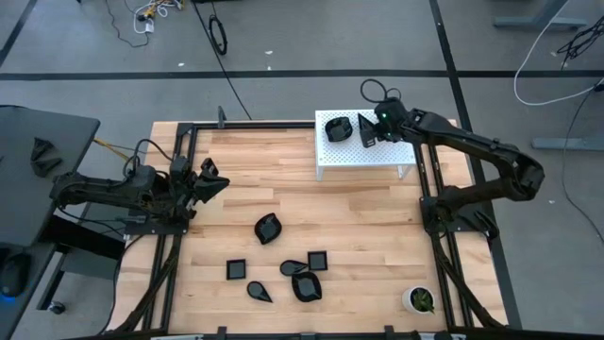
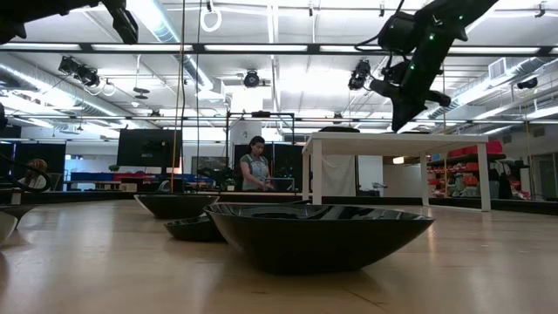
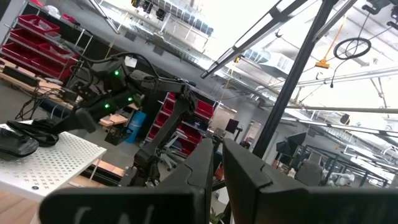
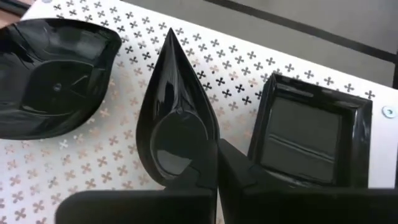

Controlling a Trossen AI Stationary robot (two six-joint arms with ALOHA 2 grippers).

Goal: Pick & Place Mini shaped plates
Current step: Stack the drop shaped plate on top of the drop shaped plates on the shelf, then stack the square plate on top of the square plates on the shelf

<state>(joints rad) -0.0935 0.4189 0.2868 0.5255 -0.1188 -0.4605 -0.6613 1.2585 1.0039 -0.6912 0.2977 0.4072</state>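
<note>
A white perforated stand (image 1: 377, 156) is at the table's far side. On it lie a rounded black plate (image 4: 53, 74) and a square black plate (image 4: 311, 134). Between them is a teardrop plate (image 4: 177, 118), and my right gripper (image 4: 217, 177) is shut on it, above the stand's top (image 2: 397, 139). Several more mini shaped plates lie on the wooden table nearer the front, among them a leaf-shaped one (image 1: 268, 228) and a square one (image 1: 236, 269). My left gripper (image 1: 213, 178) waits at the table's left, slightly open and holding nothing. My right gripper pinches the teardrop plate's rounded wide end (image 4: 200, 163) between its two fingers. The fingers slant down from above and lie along the plate, whose pointed tip (image 4: 169, 36) faces away from them. I cannot tell whether the plate rests on the stand's top.
A small white cup with green contents (image 1: 419, 300) stands at the table's front right. Black frame rails run along the left and right sides (image 1: 434, 203). In the low view one plate (image 2: 318, 231) fills the foreground. A person (image 2: 255, 166) stands in the room far behind the table.
</note>
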